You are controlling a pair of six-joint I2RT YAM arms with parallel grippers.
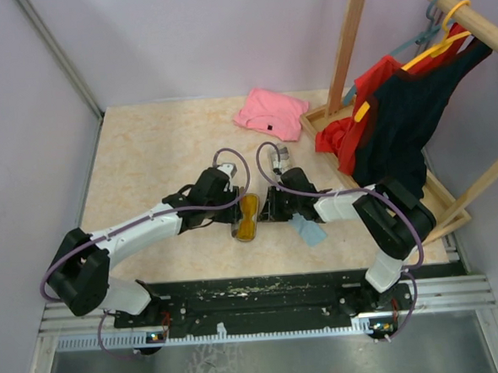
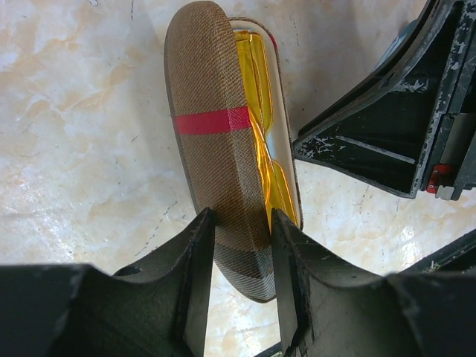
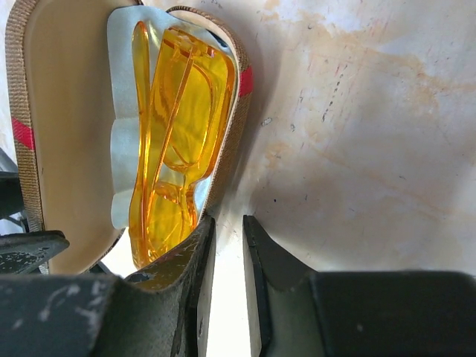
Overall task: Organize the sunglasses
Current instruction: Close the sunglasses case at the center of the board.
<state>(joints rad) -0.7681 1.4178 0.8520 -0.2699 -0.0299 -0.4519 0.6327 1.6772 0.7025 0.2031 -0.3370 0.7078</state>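
Top external view: an open brown case lies on the table between the two arms. The orange-amber sunglasses lie inside it. The left gripper is at the case's left side and the right gripper at its right side. A light blue cloth lies just right of the case, partly under the right arm. A pink garment lies well beyond the case, and red and black clothes hang on a wooden rack far to its right.

Left wrist view: the case's woven lid, crossed by a red stripe, stands on edge, and its near end sits between the two fingers. The fingers are part open around it, so this gripper is not yet pinching the lid. The sunglasses show as a yellow strip right behind the lid, inside the case.

Right wrist view: the sunglasses lie folded in the case's tray on a pale blue liner cloth, with the lid's tan inside to their left. This gripper's fingers stand slightly apart at the tray's near end. The slit between them is narrow and only bare table shows through it. One finger overlaps the tray's rim.
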